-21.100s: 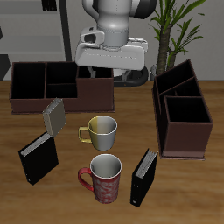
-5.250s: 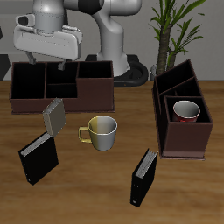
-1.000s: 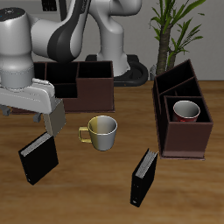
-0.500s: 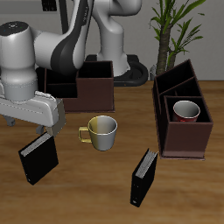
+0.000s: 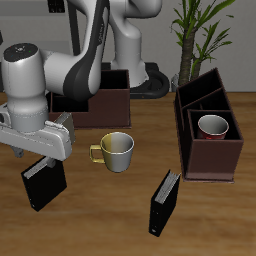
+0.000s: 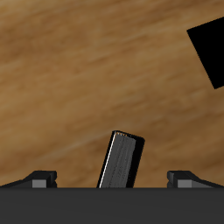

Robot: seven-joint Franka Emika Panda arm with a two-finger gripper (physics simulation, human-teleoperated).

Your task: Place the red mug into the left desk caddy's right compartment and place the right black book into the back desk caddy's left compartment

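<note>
Nearest the table's front edge, two black books are seen standing upright. The one at about the table's middle is well apart from the gripper. The right black book stands directly beneath the gripper, its upper edge partly covered by the gripper body. In the wrist view the same book is shown from above, between the two fingertips, with gaps visible on both sides; the fingers are spread apart and nothing is gripped.

Farther back, a yellow-green mug is seen upright on the wood, handle pointing toward the gripper side, interior empty. A small grey book is glimpsed just beside the gripper housing, mostly hidden.

The left desk caddy is seen end-on. The red mug sits upright inside its near compartment, white interior facing up, rim just below the wall tops. The compartments farther back in this caddy appear dark; contents cannot be told.

The back desk caddy stands farthest back, largely hidden by the arm; only its end compartment and part of a middle one are seen, with nothing visible inside. A potted plant is seen behind the caddies.

No readable writing or labels are visible on any object.
</note>
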